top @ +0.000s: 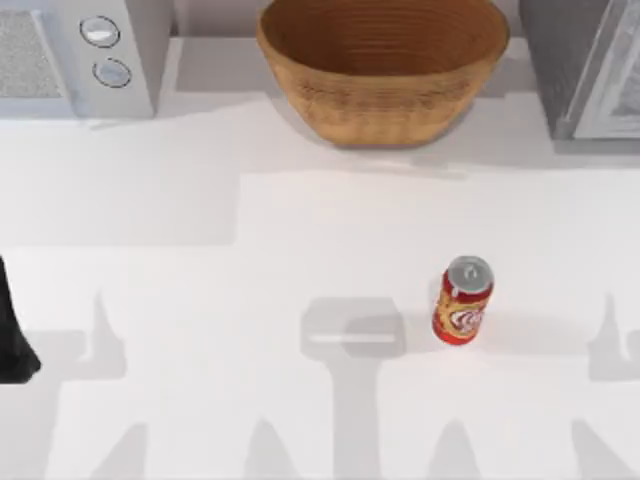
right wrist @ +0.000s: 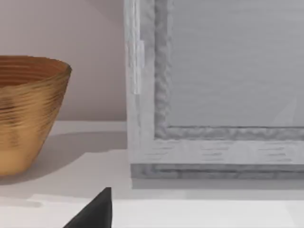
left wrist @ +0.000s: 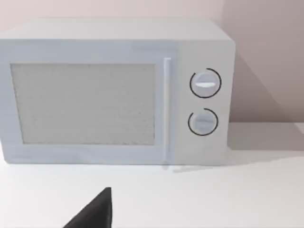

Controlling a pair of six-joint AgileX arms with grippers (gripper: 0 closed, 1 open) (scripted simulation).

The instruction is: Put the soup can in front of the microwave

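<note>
Can (top: 463, 301) stands upright right of table centre, well apart from the microwave (top: 70, 55) at far left. Left arm (top: 12, 335) sits at the left edge; its finger state I cannot tell. Right arm is probably nearer.

Bright, even light covers our white table (top: 200, 300); soft grey shadows of our arms stripe its near edge. The woven basket (top: 385, 65) and microwave (top: 75, 55) cast pale shadows forward. No glare; edges look mildly soft throughout.
</note>
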